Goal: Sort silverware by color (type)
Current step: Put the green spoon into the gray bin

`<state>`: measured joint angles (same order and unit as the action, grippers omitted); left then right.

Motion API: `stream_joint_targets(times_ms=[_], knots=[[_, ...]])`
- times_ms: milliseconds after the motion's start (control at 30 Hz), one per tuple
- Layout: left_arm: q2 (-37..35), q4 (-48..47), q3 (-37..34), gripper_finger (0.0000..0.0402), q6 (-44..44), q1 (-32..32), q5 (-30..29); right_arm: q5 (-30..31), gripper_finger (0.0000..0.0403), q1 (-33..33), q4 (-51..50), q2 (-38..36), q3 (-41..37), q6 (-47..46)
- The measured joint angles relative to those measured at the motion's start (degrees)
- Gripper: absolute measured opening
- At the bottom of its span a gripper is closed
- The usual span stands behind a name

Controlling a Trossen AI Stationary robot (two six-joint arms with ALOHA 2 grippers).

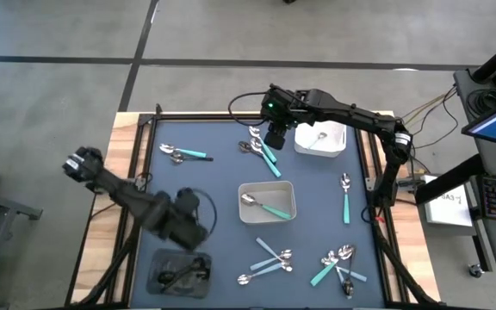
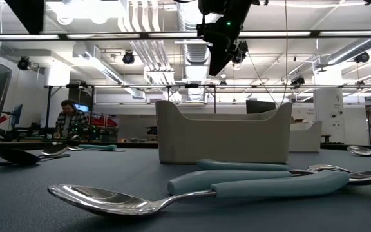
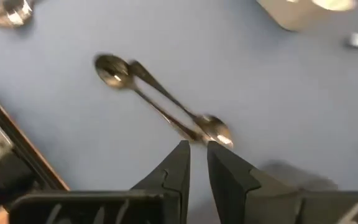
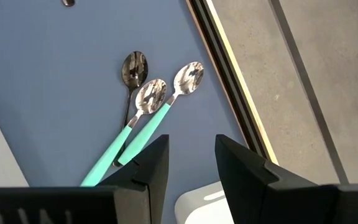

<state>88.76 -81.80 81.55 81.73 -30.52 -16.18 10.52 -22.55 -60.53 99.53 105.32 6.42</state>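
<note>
The blue mat is filling the middle of the high view, with teal-handled spoons lying at its upper centre beside the white tray, one more inside the grey tray at centre, and pale-blue-handled spoons at lower centre. The right gripper is hovering over the upper-centre spoons with fingers partly open, holding nothing. The left gripper is hanging at lower left, near the dark tray, with fingers slightly parted and empty above two all-metal spoons.

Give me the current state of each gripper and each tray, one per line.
Left gripper: narrowly open, empty, above the mat.
Right gripper: open, empty, over the teal-handled spoons.
White tray: holds one piece of silverware.
Grey tray: holds one teal-handled spoon.
Dark tray: holds black silverware.
</note>
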Motion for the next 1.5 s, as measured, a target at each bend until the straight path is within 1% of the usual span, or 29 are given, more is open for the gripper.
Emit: stream_joint_targets(times_ms=[100, 200, 300, 433, 500, 567, 633, 700, 767, 900, 1000, 1133, 1200, 1300, 1500], knots=[[-4.40, 5.08, -6.68, 0.0039, -7.32, 7.36, 0.26, 0.00, 0.0123, 0.00, -0.02, 0.00, 0.00, 0.00], [-9.99, 15.73, -14.51, 0.0039, -18.49, 16.18, 2.45, 0.01, 0.0123, 0.01, 0.01, 0.00, 0.00, 0.00], [-15.03, 27.09, -21.88, 0.0039, -31.83, 25.56, 8.32, 0.00, 0.0123, 0.01, 0.00, 0.00, 0.00, 0.00], [-19.03, 38.59, -29.03, 0.0043, -44.62, 38.74, 16.45, 0.00, 0.0123, 0.02, 0.00, 0.00, 0.00, 0.00], [-19.47, 41.68, -31.02, 0.0051, -48.39, 44.52, 21.93, 0.00, 0.0123, 0.00, 0.00, 0.00, 0.00, 0.00], [-19.20, 42.63, -31.96, 0.0064, -51.16, 49.96, 26.68, 0.01, 0.0123, 0.01, 0.00, 0.00, 0.00, 0.00], [-18.35, 41.43, -32.17, 0.0078, -54.64, 54.31, 28.66, 0.00, 0.0123, 0.01, 0.01, 0.00, 0.00, 0.00], [-17.17, 38.97, -32.11, 0.0094, -58.63, 57.59, 28.13, 0.00, 0.0123, 0.00, 0.00, 0.00, 0.00, 0.00], [-15.91, 36.68, -31.74, 0.0109, -62.67, 60.33, 26.29, 0.00, 0.0123, 0.01, 0.00, 0.00, 0.00, 0.00], [-13.48, 33.04, -31.67, 0.0133, -72.05, 64.16, 19.80, 0.00, 0.0123, 0.02, 0.00, 0.00, 0.00, 0.00], [-11.52, 31.42, -31.71, 0.0137, -83.34, 65.96, 16.94, 0.00, 0.0123, 0.02, 0.00, 0.00, 0.00, 0.00], [-9.02, 31.49, -31.87, 0.0134, -100.90, 68.23, 16.86, 0.00, 0.0123, 0.01, 0.01, 0.00, 0.00, 0.00], [-7.38, 32.27, -31.94, 0.0133, -106.06, 69.76, 16.88, 0.00, 0.0123, 0.02, 0.01, 0.00, 0.00, 0.00], [-5.04, 34.14, -31.95, 0.0133, -109.28, 72.65, 16.79, 0.00, 0.0123, 0.01, 0.01, 0.00, 0.00, 0.00], [-1.42, 37.57, -31.75, 0.0133, -109.61, 76.20, 16.49, 0.00, 0.0123, 0.02, 0.01, 0.00, 0.00, 0.00]])
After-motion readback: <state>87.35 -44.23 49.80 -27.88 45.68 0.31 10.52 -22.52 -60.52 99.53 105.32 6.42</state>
